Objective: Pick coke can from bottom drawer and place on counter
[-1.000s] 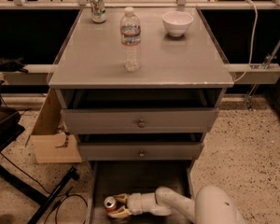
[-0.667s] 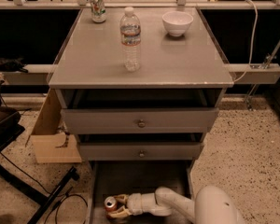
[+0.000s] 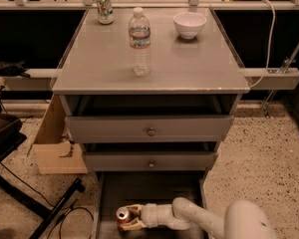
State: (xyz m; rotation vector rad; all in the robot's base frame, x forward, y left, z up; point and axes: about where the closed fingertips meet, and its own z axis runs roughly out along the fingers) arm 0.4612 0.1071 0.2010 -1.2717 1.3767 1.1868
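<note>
The coke can, red with a silver top, is being lifted upright in my gripper at the left front of the open bottom drawer, the floor-level grey tray. My gripper reaches into the drawer from the right on its pale arm. Its fingers are closed on either side of the can, gripping it. The counter is the cabinet's flat grey top above.
On the counter stand a water bottle, a white bowl and a white-and-green can. The two upper drawers with knobs jut out above the bottom drawer. A cardboard box and a black stand leg lie left.
</note>
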